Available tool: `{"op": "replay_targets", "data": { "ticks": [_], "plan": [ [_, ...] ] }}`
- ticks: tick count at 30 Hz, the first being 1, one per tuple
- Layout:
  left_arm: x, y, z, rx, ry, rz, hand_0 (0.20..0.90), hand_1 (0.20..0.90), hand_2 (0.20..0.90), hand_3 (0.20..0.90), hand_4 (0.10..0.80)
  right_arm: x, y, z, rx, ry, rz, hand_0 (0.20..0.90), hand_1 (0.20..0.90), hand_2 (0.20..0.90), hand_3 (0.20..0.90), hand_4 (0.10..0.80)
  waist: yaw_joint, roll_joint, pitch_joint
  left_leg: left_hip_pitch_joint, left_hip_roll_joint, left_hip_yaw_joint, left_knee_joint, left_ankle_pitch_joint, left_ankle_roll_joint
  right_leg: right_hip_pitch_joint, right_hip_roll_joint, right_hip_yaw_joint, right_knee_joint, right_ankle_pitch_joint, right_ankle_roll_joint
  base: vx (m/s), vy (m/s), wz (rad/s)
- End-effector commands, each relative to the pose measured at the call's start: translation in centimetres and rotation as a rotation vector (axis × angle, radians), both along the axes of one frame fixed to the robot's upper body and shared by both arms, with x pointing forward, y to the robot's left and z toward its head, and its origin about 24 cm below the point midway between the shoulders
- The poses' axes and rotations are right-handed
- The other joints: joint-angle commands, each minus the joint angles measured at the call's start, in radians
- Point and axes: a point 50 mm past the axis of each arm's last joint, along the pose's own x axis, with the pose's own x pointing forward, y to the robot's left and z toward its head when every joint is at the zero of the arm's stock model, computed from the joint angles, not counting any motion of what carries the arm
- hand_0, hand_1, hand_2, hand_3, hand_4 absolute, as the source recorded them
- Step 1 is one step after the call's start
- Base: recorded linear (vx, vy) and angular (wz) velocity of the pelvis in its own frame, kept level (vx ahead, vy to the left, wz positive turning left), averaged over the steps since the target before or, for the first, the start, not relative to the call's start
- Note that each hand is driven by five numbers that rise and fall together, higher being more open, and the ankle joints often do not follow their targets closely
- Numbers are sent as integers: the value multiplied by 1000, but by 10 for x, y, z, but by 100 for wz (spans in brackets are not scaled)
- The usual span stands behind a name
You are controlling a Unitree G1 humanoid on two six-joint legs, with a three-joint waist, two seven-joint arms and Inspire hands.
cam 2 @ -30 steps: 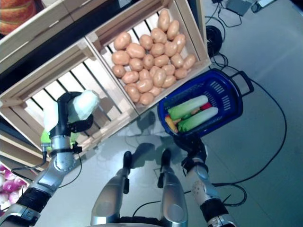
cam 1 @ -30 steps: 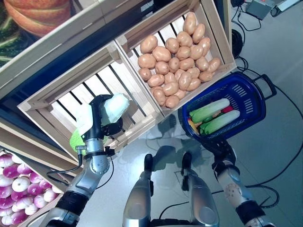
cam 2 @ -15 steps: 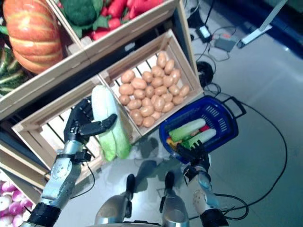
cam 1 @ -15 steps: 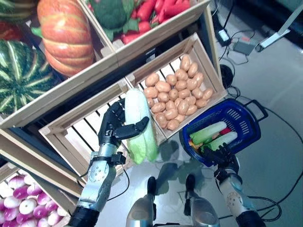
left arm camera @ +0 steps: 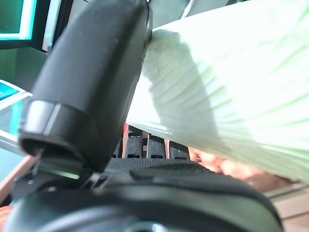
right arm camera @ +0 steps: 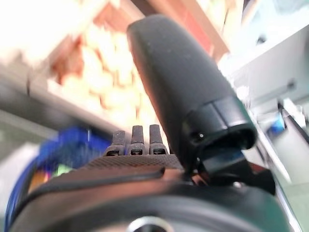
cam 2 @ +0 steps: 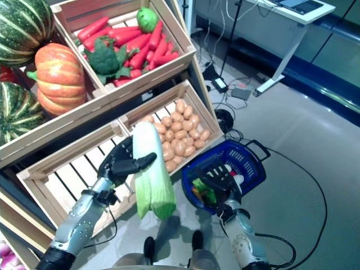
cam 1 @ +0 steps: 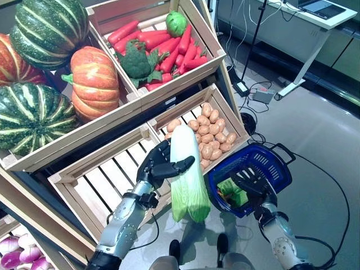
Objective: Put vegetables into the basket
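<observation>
My left hand (cam 1: 156, 166) is shut on a long pale-green cabbage (cam 1: 188, 180), its thumb across the front. The cabbage hangs leaf end down, in the air between the wooden crates and the blue basket (cam 1: 270, 162). In the left wrist view the cabbage (left arm camera: 231, 96) fills the space past the thumb (left arm camera: 91, 87). My right hand (cam 1: 252, 183) is open, fingers spread, over the near side of the basket. Its wrist view shows straight fingers (right arm camera: 137, 140) holding nothing. Green vegetables (cam 1: 230, 192) lie in the basket.
A crate of potatoes (cam 1: 209, 134) sits just behind the cabbage, and an empty slatted crate (cam 1: 101, 180) lies to its left. Above are a crate of carrots and broccoli (cam 1: 154, 48), pumpkins (cam 1: 93, 81) and watermelons (cam 1: 31, 115). Pink turnips (cam 1: 8, 256) show at lower left.
The camera has tilted up, so the whole picture has shifted. My left hand has lifted the cabbage from the slatted crate and carried it right, closer to the basket. The right hand stays by the basket.
</observation>
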Motion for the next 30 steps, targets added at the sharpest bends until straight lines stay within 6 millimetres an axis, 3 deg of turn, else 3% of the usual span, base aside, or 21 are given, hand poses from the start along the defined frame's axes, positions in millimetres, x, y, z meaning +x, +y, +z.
{"op": "replay_targets", "data": {
  "ticks": [1,2,14,19,30],
  "plan": [
    [9,4,43,5,-225,-61,300,300,300,300,400,8,12,44,144,-281,208,900,900,900,900,800,-1,-18,-109,-25,-39,-8,36,-75,6,51,-52,-50,39,-44,44,36,-58,2],
    [9,4,42,18,-218,-78,300,300,300,300,400,7,14,50,182,-318,297,900,900,900,900,800,4,-23,-119,-19,-36,-7,28,-75,2,59,-52,-58,31,-44,48,38,-55,2],
    [6,4,45,56,-220,-132,300,300,300,300,400,-2,37,73,232,-415,653,900,900,900,900,800,26,-34,-140,-5,-30,-16,15,-79,-9,82,-50,-75,11,-54,54,14,-21,1],
    [6,0,48,47,-238,-157,300,300,300,300,400,-6,48,70,202,-396,779,900,900,900,900,800,35,-36,-148,1,-29,-23,11,-81,-12,89,-52,-79,7,-56,57,10,-11,6],
    [5,1,52,39,-264,-164,300,300,300,300,400,-15,48,55,104,-270,913,900,900,900,900,800,40,-40,-147,8,-24,-27,6,-80,-18,96,-53,-80,6,-59,57,-1,0,0]
  ]
}}
